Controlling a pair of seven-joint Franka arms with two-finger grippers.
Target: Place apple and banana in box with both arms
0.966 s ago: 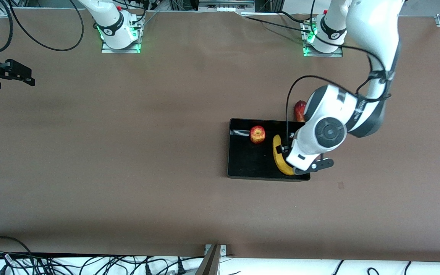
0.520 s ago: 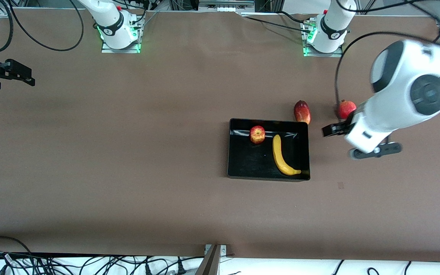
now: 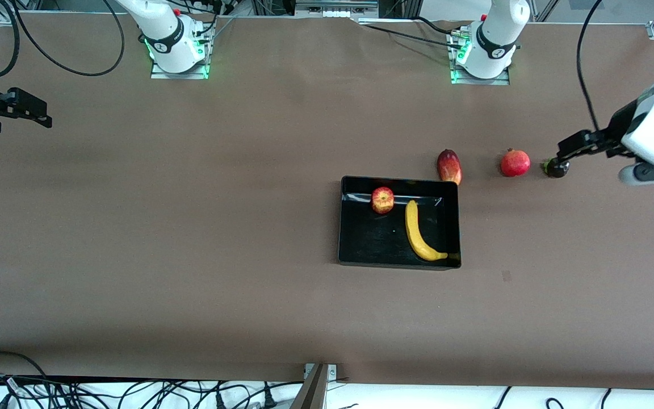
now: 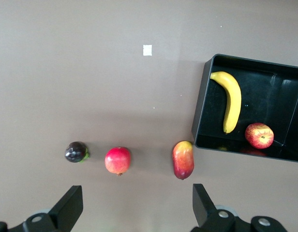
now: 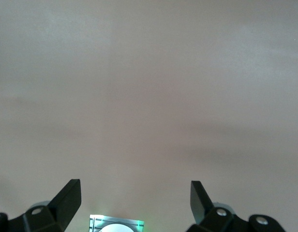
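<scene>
Black two-finger left gripper: hanging spread wide, empty, high over loose fruit on brown table. Right gripper: waiting, spread, empty. Yellow curved banana and red-yellow apple lying in glossy black box.

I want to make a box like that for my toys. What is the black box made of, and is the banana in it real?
The box looks like hard plastic: it is glossy black, and its thin raised walls and floor mirror the light. The banana has smooth, even yellow skin with a darker tip; it could be real or a plastic toy, and the look alone cannot tell which.
</scene>
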